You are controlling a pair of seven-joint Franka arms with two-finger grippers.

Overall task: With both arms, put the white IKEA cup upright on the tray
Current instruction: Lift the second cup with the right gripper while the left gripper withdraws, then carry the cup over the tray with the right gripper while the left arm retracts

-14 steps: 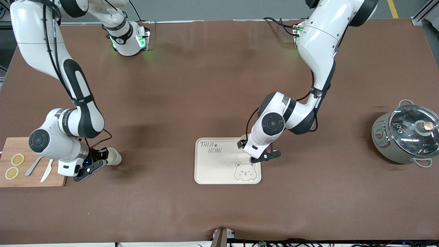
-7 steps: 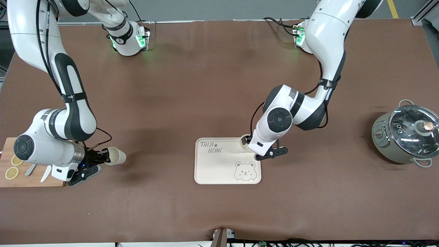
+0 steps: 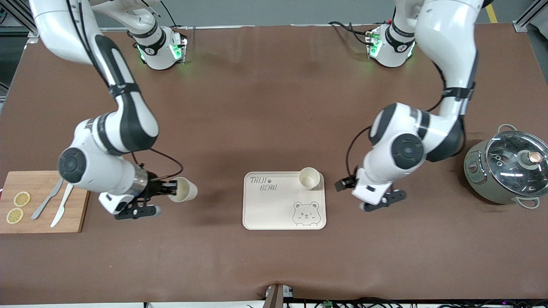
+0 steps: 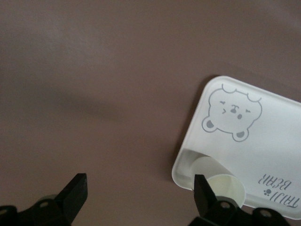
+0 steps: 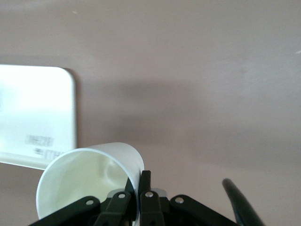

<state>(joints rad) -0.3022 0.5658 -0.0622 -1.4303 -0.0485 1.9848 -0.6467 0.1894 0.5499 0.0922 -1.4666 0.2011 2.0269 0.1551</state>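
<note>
Bright, even overhead light; soft shadows under both arms, the tray (image 5: 35, 117) glaring white in the right wrist view.

You see only part of the tray (image 4: 263, 155) in the left wrist view; the edge cuts it off, and the upright cup (image 4: 225, 186) there is partly covered by a tool finger (image 4: 203, 197). In the right wrist view, the held cup (image 5: 89, 181) runs out of the picture, its base unseen. In the front view, the cutting board (image 3: 38, 205) is clipped at the edge.
</note>
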